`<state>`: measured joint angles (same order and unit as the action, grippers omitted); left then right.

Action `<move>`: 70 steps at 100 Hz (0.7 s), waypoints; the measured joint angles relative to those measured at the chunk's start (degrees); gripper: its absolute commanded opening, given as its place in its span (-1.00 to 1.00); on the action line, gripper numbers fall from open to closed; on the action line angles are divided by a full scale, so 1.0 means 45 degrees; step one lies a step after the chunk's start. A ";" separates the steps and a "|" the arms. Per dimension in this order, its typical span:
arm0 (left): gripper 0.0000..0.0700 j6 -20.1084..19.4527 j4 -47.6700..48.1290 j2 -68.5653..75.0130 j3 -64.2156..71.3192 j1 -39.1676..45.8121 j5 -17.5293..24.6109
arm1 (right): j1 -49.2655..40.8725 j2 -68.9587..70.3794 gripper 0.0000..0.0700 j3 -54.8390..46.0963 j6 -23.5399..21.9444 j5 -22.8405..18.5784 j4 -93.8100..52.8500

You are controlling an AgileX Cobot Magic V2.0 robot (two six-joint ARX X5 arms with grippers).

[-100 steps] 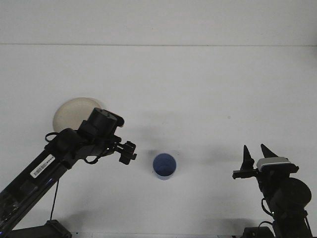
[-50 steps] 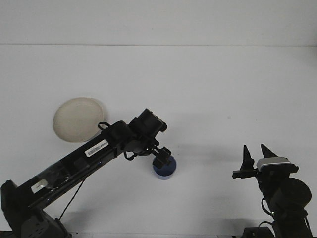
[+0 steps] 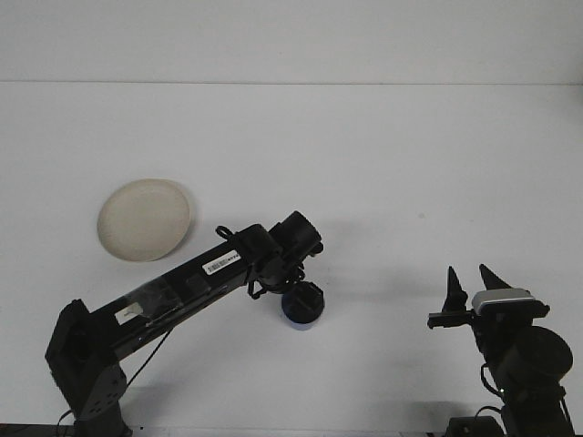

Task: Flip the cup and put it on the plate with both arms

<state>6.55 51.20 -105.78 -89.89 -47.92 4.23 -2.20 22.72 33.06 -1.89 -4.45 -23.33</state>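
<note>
In the middle of the frame, a little low: blue cup [image 3: 301, 307] on the white table [image 3: 383, 164]. Right on top of it, left gripper [image 3: 304, 296], black, covering most of the cup; fingers hidden, so cannot tell if spread or pinching. Long black left arm [image 3: 173, 296] stretched up from the lower left corner to the cup. At upper left of the cup, well apart: round cream plate [image 3: 144, 218], bare, flat on the table. At lower right: right gripper [image 3: 473, 284], pointing up, two fingers spread apart, holding nothing, well apart from the cup.
</note>
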 measured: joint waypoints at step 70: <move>-0.98 -0.0709 0.0112 -0.0272 -0.0019 0.0000 -0.0039 | 0.0000 0.0000 0.04 0.0000 0.0000 -0.0005 0.0005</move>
<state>3.36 51.70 -107.00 -89.97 -47.92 4.05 -2.20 22.72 33.06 -1.89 -4.47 -23.31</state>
